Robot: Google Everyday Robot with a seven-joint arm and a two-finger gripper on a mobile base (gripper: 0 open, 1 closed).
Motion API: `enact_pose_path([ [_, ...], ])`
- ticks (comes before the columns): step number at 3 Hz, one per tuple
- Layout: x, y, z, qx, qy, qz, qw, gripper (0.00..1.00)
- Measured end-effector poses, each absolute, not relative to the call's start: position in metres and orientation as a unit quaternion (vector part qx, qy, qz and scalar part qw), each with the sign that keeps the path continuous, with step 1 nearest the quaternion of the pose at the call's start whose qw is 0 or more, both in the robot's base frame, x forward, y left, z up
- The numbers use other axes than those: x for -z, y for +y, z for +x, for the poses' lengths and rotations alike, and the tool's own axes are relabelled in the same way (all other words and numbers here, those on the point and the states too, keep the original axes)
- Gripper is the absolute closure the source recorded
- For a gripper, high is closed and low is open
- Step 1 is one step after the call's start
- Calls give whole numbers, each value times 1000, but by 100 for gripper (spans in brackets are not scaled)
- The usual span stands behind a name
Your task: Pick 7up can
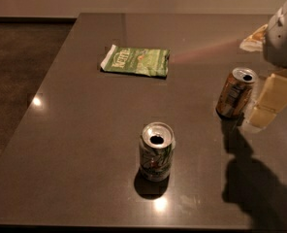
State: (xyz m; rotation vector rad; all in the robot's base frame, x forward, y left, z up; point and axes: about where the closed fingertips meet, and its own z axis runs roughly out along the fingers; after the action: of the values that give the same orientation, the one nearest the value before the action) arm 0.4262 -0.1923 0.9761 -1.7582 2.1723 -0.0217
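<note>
In the camera view the end effector [272, 101] hangs at the right edge of the frame, well above the dark surface [71, 130], its pale lower part just beside a brown-orange can [235, 93]; the frame cuts much of it off, so I cannot tell whether it is open or closed; nothing is seen held in it. Another can [156, 152] stands upright with its opened top up, well to the left of the end effector and nearer the camera, with bare surface between them; a green chip bag [136, 60] lies flat farther left and beyond. By my judgement the pick is barely begun: there is no contact with the 7up can and no lift; what is left is to settle around the brown-orange can, close on it and raise it.
</note>
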Motion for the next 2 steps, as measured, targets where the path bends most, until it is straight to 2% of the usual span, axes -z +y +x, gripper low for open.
enact_pose_path([
  [2,-962,-127,388,-71,720,-662,196,0],
])
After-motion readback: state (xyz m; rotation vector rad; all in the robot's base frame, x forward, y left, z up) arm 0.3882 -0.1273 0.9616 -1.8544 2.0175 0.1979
